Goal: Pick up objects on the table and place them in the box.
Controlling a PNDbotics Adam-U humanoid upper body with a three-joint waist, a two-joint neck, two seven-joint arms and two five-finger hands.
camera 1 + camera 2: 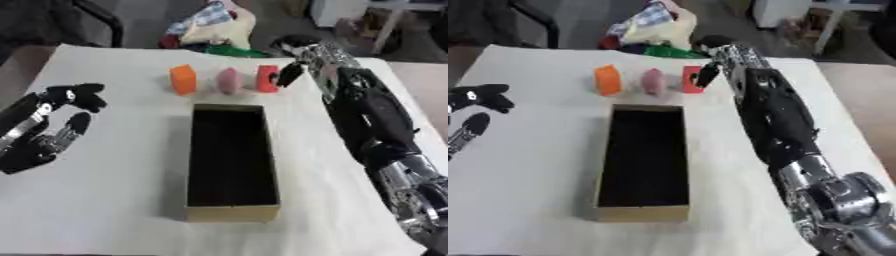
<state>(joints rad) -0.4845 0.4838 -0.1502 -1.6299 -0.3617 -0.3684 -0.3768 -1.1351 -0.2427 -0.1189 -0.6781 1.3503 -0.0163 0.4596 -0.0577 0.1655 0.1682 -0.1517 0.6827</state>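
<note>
Three small things stand in a row on the white table beyond the box: an orange block [183,79], a pink rounded object [228,80] and a red block [266,78]. The long cardboard box [232,212] lies open in the middle, its inside dark and with nothing showing in it. My right arm stretches along the right side to the far end, and my right hand [297,55] is against the red block's right side; its grip is hidden. My left hand [44,125] hovers open at the left edge, fingers pointing sideways, holding nothing.
Past the table's far edge lies a pile of coloured cloth and bags [210,27]. The right arm [376,115] covers much of the table's right side. White tabletop [105,200] spreads to the left of the box and in front of it.
</note>
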